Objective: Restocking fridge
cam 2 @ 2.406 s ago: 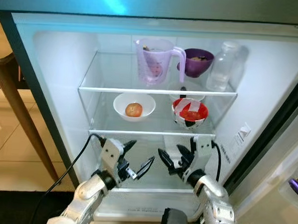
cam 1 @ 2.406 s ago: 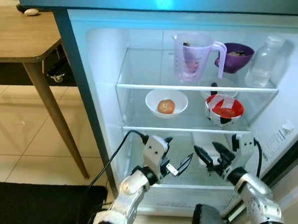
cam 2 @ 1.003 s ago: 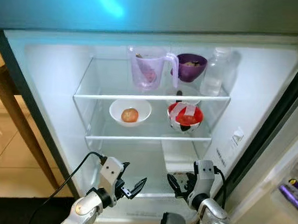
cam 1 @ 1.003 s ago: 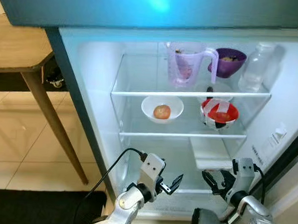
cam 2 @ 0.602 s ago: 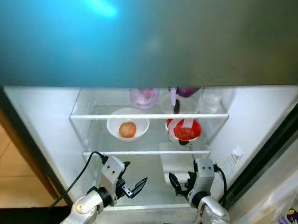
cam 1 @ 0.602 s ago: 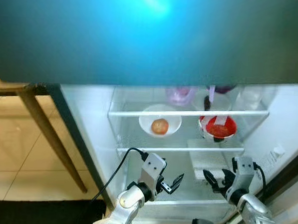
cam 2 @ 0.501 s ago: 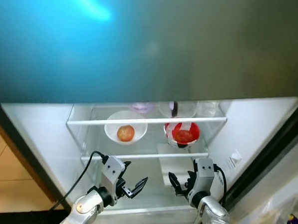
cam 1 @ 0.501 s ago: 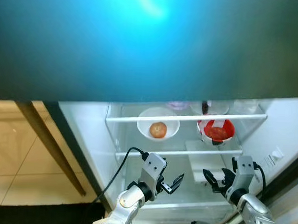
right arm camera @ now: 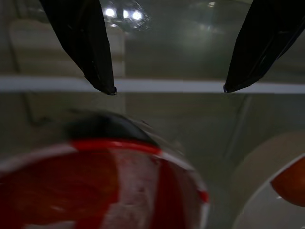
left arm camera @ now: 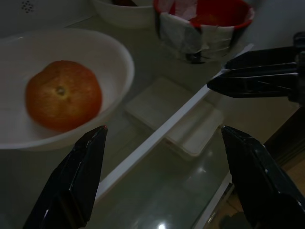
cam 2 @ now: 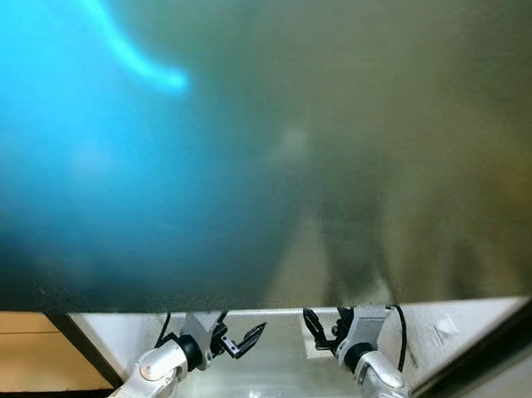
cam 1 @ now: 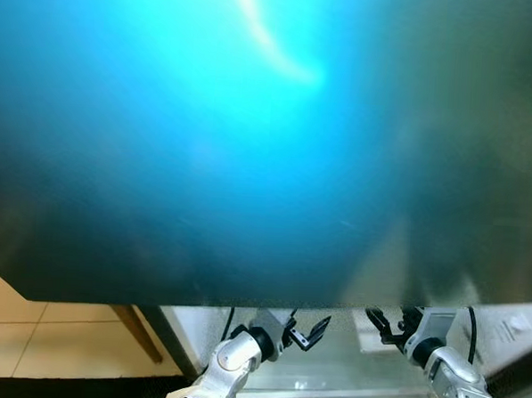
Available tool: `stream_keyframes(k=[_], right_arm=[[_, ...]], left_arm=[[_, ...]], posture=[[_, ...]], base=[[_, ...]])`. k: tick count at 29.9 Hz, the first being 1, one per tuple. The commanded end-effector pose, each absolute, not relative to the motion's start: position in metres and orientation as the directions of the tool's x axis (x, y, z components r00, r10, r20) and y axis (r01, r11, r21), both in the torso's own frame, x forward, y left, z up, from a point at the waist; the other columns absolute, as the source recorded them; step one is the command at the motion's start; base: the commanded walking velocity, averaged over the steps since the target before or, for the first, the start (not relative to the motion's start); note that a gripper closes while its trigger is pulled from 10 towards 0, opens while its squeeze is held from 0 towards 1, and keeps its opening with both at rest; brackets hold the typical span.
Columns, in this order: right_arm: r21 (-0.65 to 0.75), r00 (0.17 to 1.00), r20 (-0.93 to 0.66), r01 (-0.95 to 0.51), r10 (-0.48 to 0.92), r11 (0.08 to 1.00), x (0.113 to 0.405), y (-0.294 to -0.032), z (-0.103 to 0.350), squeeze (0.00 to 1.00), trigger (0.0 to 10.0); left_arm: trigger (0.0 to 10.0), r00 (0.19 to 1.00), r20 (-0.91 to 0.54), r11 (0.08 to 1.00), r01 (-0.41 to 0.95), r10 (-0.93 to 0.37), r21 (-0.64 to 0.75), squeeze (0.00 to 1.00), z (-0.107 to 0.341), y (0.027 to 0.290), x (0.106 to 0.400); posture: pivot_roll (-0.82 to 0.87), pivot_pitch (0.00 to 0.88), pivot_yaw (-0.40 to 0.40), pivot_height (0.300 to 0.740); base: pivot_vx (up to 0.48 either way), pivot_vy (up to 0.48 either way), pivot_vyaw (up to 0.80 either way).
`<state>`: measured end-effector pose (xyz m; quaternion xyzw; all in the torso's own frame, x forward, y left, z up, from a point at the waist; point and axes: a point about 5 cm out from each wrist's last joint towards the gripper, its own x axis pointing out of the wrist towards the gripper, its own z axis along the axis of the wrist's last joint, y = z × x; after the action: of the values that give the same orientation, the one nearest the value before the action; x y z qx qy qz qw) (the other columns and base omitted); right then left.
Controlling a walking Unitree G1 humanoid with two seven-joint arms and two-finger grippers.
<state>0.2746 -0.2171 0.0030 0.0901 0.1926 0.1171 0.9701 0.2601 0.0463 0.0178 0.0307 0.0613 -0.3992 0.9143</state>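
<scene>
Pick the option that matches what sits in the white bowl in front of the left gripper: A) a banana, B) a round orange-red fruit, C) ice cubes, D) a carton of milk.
B: in the left wrist view, the white bowl holds a single round orange-red fruit, seen beyond the left-hand finger of the left gripper.

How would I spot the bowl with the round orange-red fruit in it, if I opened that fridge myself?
Look on the glass shelf inside the fridge, where the left end effector is pointing with its fingers spread. The white bowl sits beside a red bowl patched with white tape. It alone is plain white and holds a single orange-red fruit.
</scene>
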Motion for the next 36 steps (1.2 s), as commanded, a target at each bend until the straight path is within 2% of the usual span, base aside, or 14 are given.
stream_keyframes(k=[1,7,14,16,23,36], right_arm=[[0.227,0.9,-0.349,-0.189,0.261,0.955,0.2743,-0.216,0.0022,0.0,10.0],[0.229,0.901,-0.347,-0.189,0.262,0.955,0.2744,-0.216,0.0023,0.0,10.0],[0.229,0.901,-0.346,-0.188,0.261,0.955,0.2751,-0.2161,0.0027,0.0,10.0],[0.229,0.902,-0.345,-0.189,0.261,0.955,0.2762,-0.216,0.0035,0.0,10.0],[0.231,0.9,-0.347,-0.192,0.265,0.954,0.2763,-0.2155,0.0033,0.0,10.0],[0.249,0.885,-0.364,-0.208,0.291,0.946,0.2725,-0.2135,-0.0009,0.0,10.0]], left_arm=[[10.0,0.645,-0.161,0.652,0.758,-0.747,0.008,0.0,0.0148,0.0411,0.2565],[10.0,0.642,-0.167,0.649,0.761,-0.749,0.011,0.0,0.014,0.0408,0.2561],[10.0,0.649,-0.191,0.661,0.75,-0.736,0.003,0.0,0.0123,0.0404,0.2576],[10.0,0.631,-0.247,0.651,0.759,-0.735,0.004,0.0,0.008,0.038,0.2573],[10.0,0.619,-0.234,0.634,0.773,-0.75,0.014,0.0,0.0087,0.0346,0.2548],[10.0,0.638,-0.246,0.656,0.755,-0.73,0.009,0.0,0.0064,0.0373,0.2551]], posture=[[-0.05,0.0,0.016,0.63],[-0.05,0.0,0.016,0.63],[-0.05,0.0,0.015,0.63],[-0.05,0.0,0.013,0.63],[-0.05,0.0,0.013,0.63],[-0.05,0.0,0.013,0.63]], base=[[0.0,-0.42,0.0],[0.0,-0.45,0.0],[0.0,0.0,0.0],[-0.403,0.0,0.0],[-0.48,0.0,0.0],[0.0,0.0,0.0]])
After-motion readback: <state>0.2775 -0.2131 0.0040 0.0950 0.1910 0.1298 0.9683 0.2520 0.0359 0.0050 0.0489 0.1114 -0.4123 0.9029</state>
